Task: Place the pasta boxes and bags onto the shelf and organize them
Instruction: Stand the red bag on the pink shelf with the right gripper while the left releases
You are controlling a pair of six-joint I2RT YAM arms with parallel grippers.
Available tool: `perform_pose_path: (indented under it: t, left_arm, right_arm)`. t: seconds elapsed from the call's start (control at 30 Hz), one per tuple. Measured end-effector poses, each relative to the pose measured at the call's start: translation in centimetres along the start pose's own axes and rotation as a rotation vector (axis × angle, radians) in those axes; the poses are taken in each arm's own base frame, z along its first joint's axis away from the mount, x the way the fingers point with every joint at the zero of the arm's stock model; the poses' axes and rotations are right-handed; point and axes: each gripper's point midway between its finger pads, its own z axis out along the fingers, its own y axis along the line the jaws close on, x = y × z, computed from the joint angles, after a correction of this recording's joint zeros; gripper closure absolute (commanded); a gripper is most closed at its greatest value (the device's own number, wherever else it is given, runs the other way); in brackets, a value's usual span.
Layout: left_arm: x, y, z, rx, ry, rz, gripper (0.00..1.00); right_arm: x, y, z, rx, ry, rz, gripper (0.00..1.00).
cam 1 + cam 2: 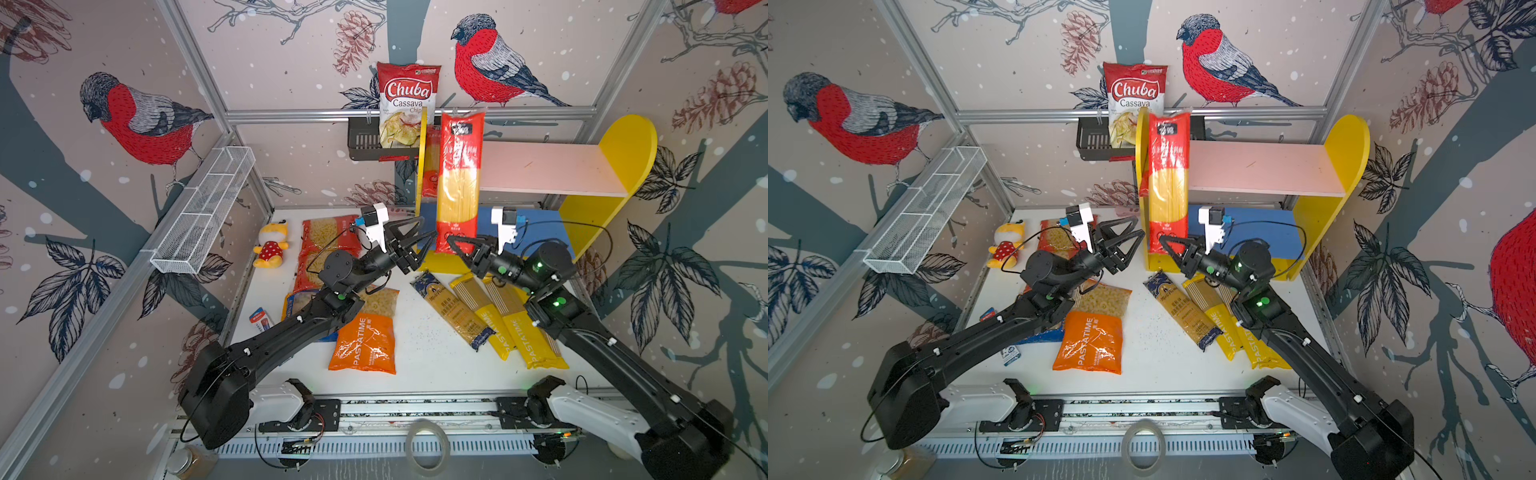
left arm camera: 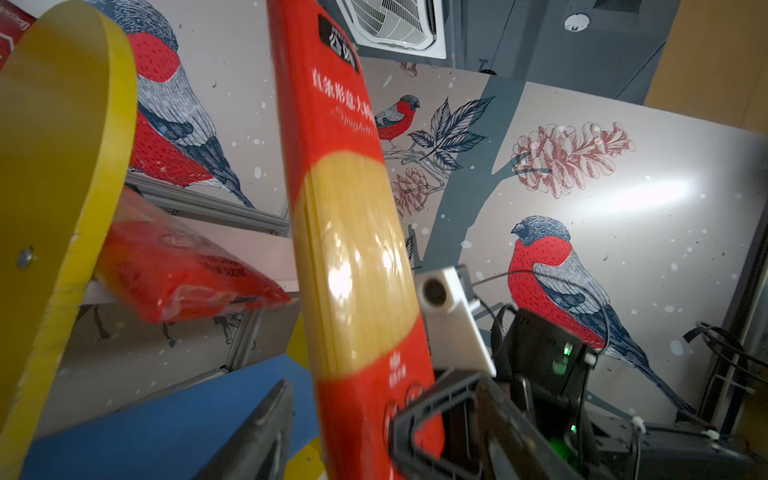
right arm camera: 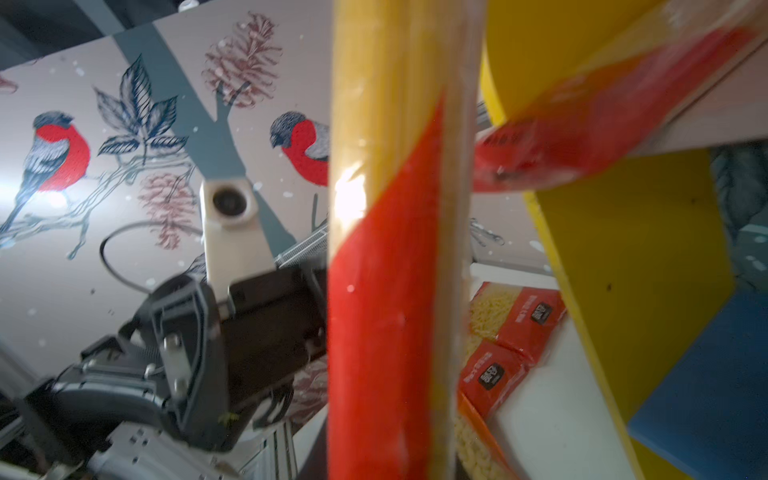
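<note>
While held on end, noted near upright: red spaghetti pack, in front of the shelf by its left yellow side panel. Top rising past the pink upper board, foot down level with the blue lower board. Cannot tell whether the foot rests on anything.

Pinched at the foot by right fingers, closed on the wrapper. Left fingers spread wide just beside the pack's lower left edge, gripping nothing; contact not clear.

Behind it, second red spaghetti pack lying on the pink board just beside the side panel, one end overhanging the front edge.

Out on the white counter, near the right arm: dark-blue spaghetti pack and two yellow PASTATIME spaghetti packs, side by side.

Near the left arm: orange PASTATIME macaroni bag, two red macaroni bags end to end, blue-yellow bag mostly hidden under the arm.

Plush toy at the counter's left edge. Chuba chips bag upright in the black slotted rack on the back wall. White wire mesh basket on the left wall.
</note>
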Motion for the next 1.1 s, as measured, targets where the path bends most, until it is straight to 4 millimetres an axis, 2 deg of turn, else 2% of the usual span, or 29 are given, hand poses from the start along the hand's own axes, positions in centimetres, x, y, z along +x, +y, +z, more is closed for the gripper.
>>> perform_pose_path:
  t: [0.1, 0.2, 0.33, 0.53, 0.8, 0.87, 1.0, 1.03, 1.1]
  left_arm:
    - [2.2, 1.3, -0.8, -0.046, 0.04, -0.022, 0.31]
    - [4.8, 2.4, -1.9, -0.085, 0.088, -0.046, 0.31]
    - [7.2, 3.2, -3.1, -0.119, 0.133, -0.068, 0.31]
    - [7.7, 3.1, -4.0, -0.125, 0.143, -0.064, 0.31]
    - [8.4, 3.1, -4.9, -0.131, 0.161, -0.029, 0.31]
    - [8.5, 2.9, -4.9, -0.133, 0.165, -0.02, 0.31]
    - [9.4, 2.4, -4.7, -0.134, 0.195, 0.009, 0.31]
    - [9.8, 2.3, -4.7, -0.136, 0.207, 0.012, 0.31]
    - [10.3, 1.9, -4.5, -0.134, 0.225, 0.025, 0.31]
  right_arm:
    - [-3.1, -1.5, 0.7, 0.09, -0.01, 0.041, 1.0]
    - [-6.1, -3.9, 1.2, 0.195, -0.016, 0.115, 1.0]
    - [-8.0, -6.7, 1.8, 0.307, -0.006, 0.221, 1.0]
    - [-7.8, -8.6, 2.2, 0.362, 0.073, 0.332, 0.94]
    - [-8.6, -10.5, -0.5, 0.433, 0.112, 0.44, 0.94]
    - [-8.8, -10.9, -0.1, 0.437, 0.126, 0.461, 0.94]
    - [-8.2, -10.8, 2.2, 0.364, 0.193, 0.479, 0.91]
    - [-8.0, -10.7, 2.7, 0.349, 0.206, 0.483, 0.87]
    - [-7.7, -10.5, 3.3, 0.327, 0.225, 0.485, 0.72]
